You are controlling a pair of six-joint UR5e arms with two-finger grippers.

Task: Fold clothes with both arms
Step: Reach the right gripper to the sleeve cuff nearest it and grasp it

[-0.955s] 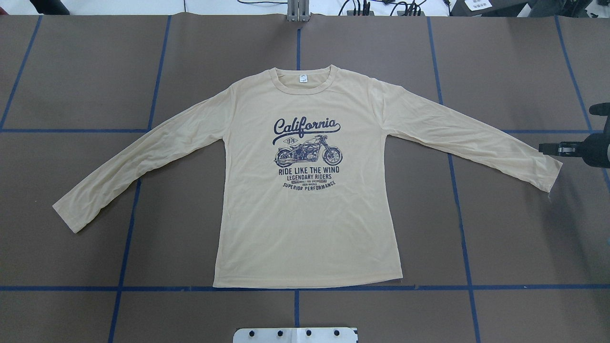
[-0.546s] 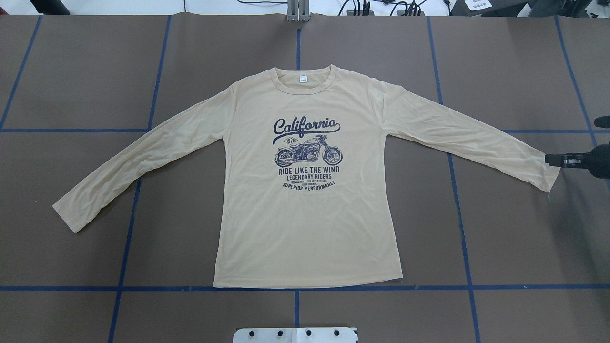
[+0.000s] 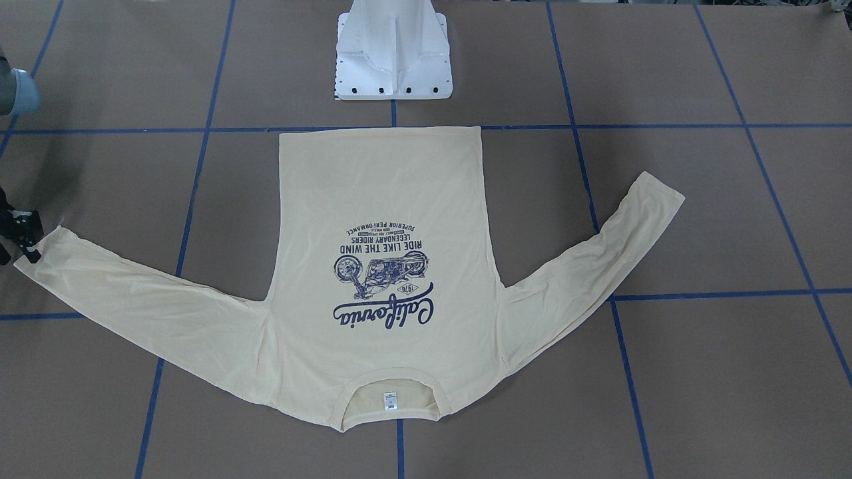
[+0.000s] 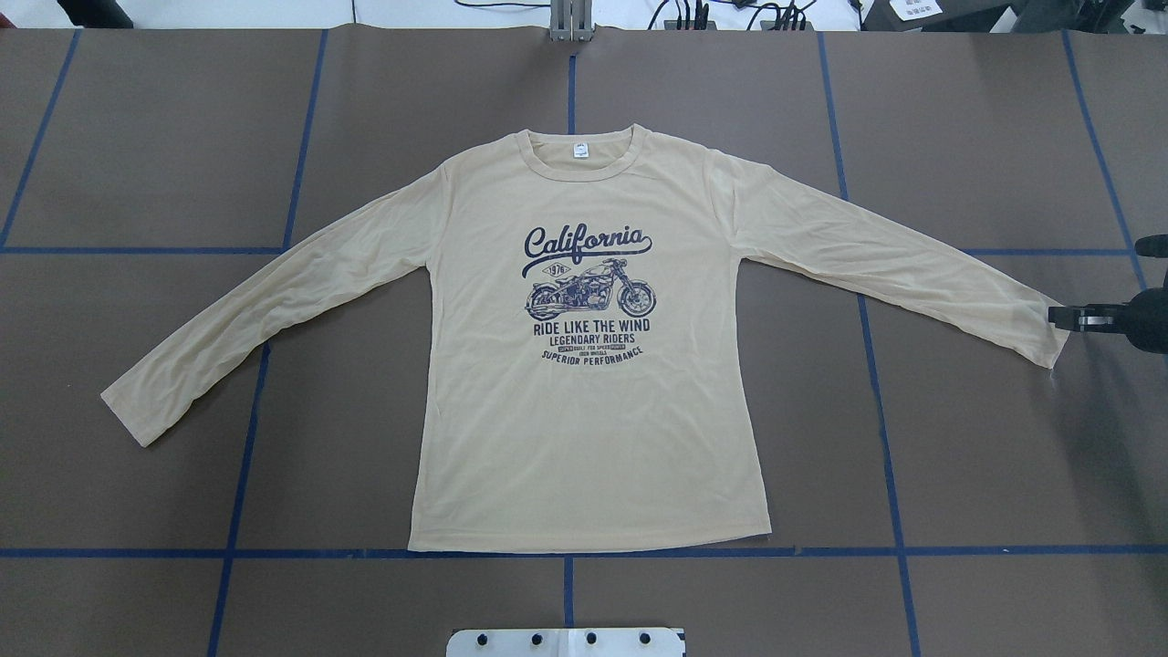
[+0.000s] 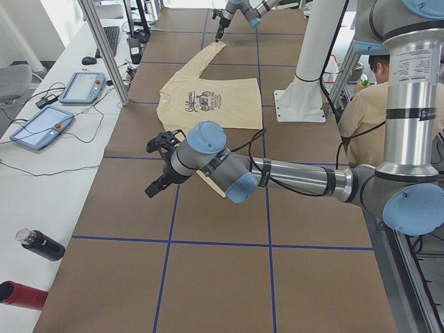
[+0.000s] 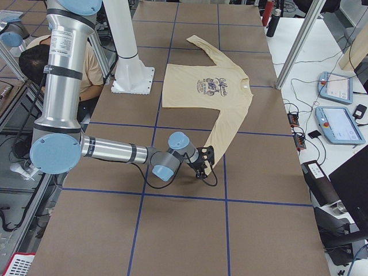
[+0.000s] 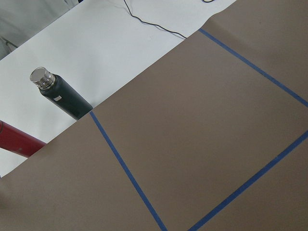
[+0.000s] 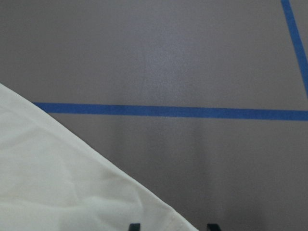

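Nearest the robot, the white metal pedestal base (image 3: 393, 53) stands just short of the hem (image 4: 589, 543) of the pale cream-yellow long-sleeved thin T-shirt (image 4: 584, 438). The garment lies flat and face up at mid-table on the brown paper table covering (image 4: 985, 456) with its blue tape grid. Both sleeves angle outward and towards the robot. Nothing is folded yet.

Right gripper (image 4: 1060, 317), black, two-fingered: low at the right sleeve cuff (image 4: 1049, 339). Its fingers (image 8: 134, 226) are spread, one tip over the cuff's edge and the other over bare paper (wrist view), with nothing pinched. Left gripper (image 5: 155, 168): out beyond the left sleeve cuff (image 4: 128, 411) and not touching it. Its fingers are wide open.

Handling, as a judgement: light, limp, thin knit. It will likely sag and crease from any single hold and may drag on the paper. It is best taken at the cuffs first, pinching both layers, then at the shoulder and hem corners.

Mid-chest, the dark navy motorcycle print (image 4: 589, 297) reads "California", "1976", "RIDE LIKE THE WIND", "LEGENDARY RIDERS" and "SUPERIOR PERFORMANCE"; one smaller line is illegible. Farthest, the ribbed collar (image 4: 529, 157) carries a small white neck label (image 4: 578, 151), too small to read.
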